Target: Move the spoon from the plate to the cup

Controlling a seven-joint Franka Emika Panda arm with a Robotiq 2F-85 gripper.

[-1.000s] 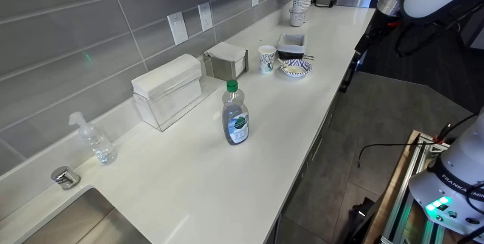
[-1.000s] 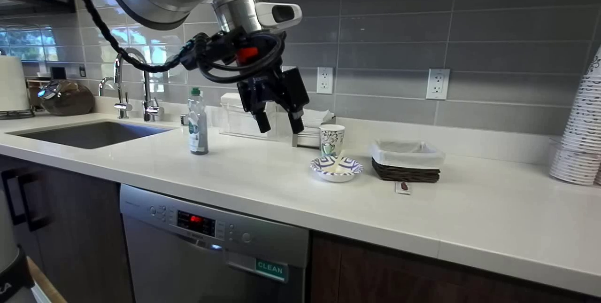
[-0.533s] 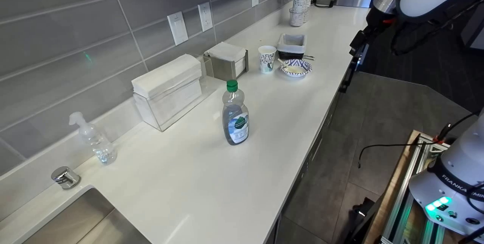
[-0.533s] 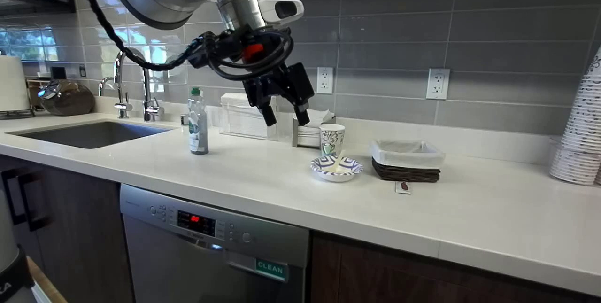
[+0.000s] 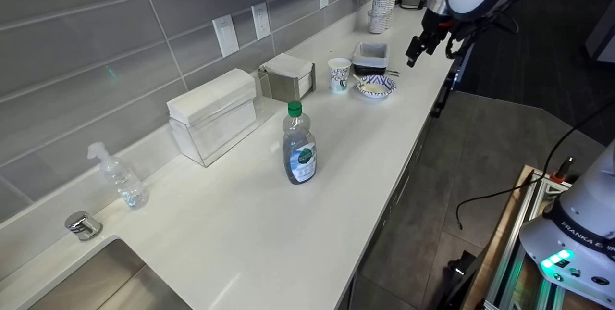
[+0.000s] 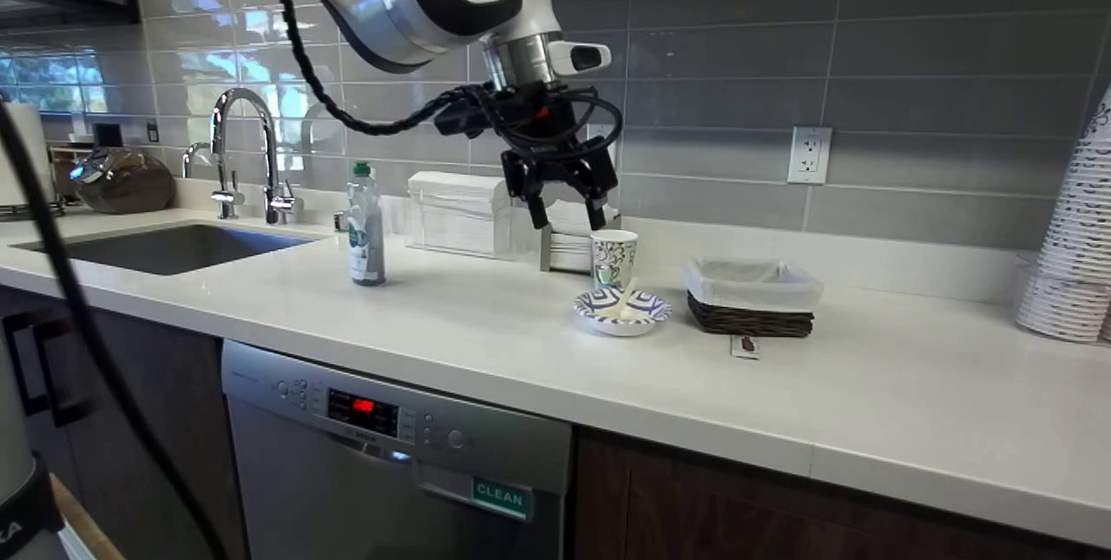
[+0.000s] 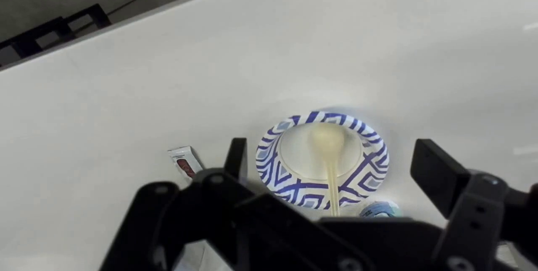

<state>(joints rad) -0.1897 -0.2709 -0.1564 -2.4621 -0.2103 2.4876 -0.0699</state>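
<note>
On shallow patterned plate [image 7: 295,153], slim-handled spoon [image 7: 330,147]; tapered cup [image 6: 613,261] near.

Below the pincer [image 6: 568,219], a green sign [image 6: 501,499] on the dishwasher [image 6: 391,464] is reading "CLEAN"; the dishwasher's red display [image 6: 363,411] is glowing too blurred to decipher. Well apart from the pincer, the robot base [image 5: 576,240] is bearing "FRANKA", and the label [image 5: 303,162] on the soap bottle [image 5: 297,142] is showing print too small to read.
</note>
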